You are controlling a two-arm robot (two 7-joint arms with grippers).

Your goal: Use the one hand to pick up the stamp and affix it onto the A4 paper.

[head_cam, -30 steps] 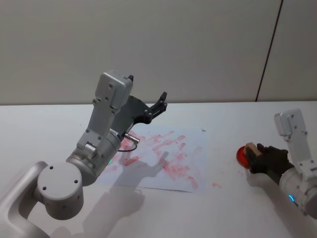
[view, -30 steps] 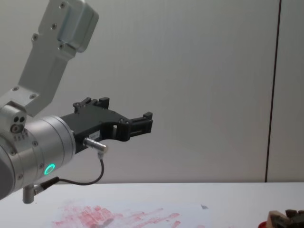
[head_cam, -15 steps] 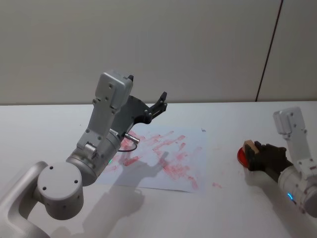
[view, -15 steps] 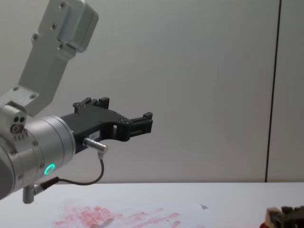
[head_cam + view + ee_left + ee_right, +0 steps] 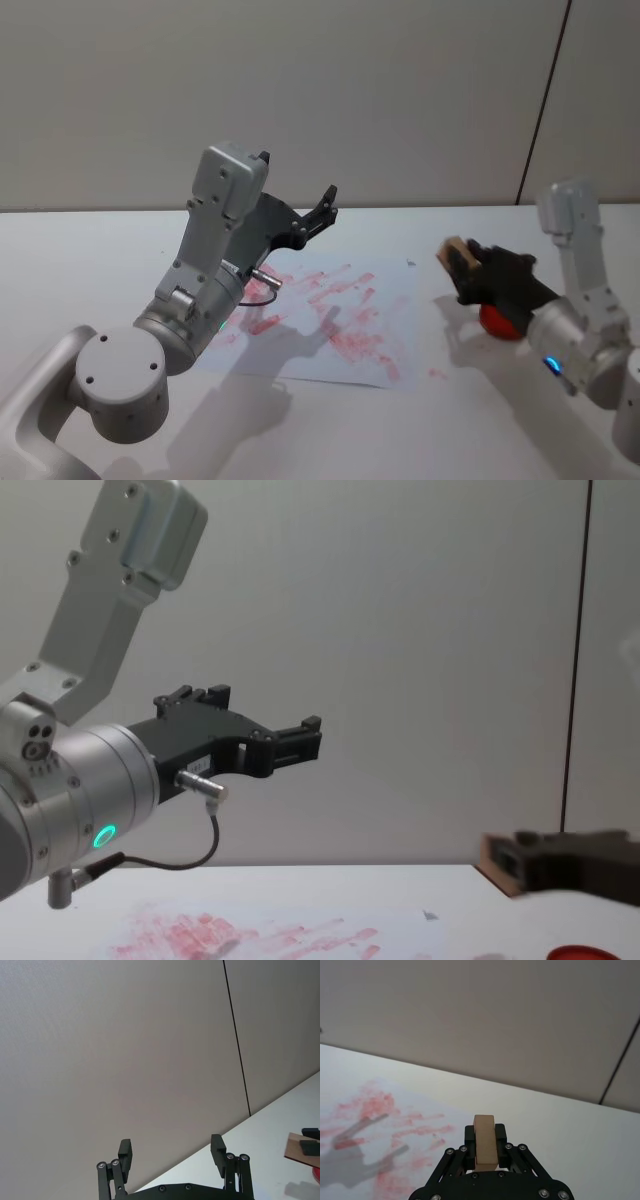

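The stamp (image 5: 455, 257), a small tan wooden block, is clamped between the black fingers of my right gripper (image 5: 463, 264), which is shut on it. It hangs above the table, between the red ink pad (image 5: 500, 322) and the right edge of the A4 paper (image 5: 330, 320). The white sheet is smeared with red marks. In the right wrist view the stamp (image 5: 484, 1142) stands upright in the right gripper (image 5: 485, 1135), with the paper (image 5: 380, 1110) to the left of it. My left gripper (image 5: 297, 180) is held high over the paper's far left part, open and with nothing in it (image 5: 171, 1146).
The round red ink pad (image 5: 590, 952) lies on the white table (image 5: 330, 430) right of the paper, under my right wrist. A plain wall stands behind the table. The big left arm (image 5: 200, 260) rises over the paper's left side.
My right gripper has lifted the stamp off the red ink pad and carried it up and left toward the paper. The left arm has not moved.
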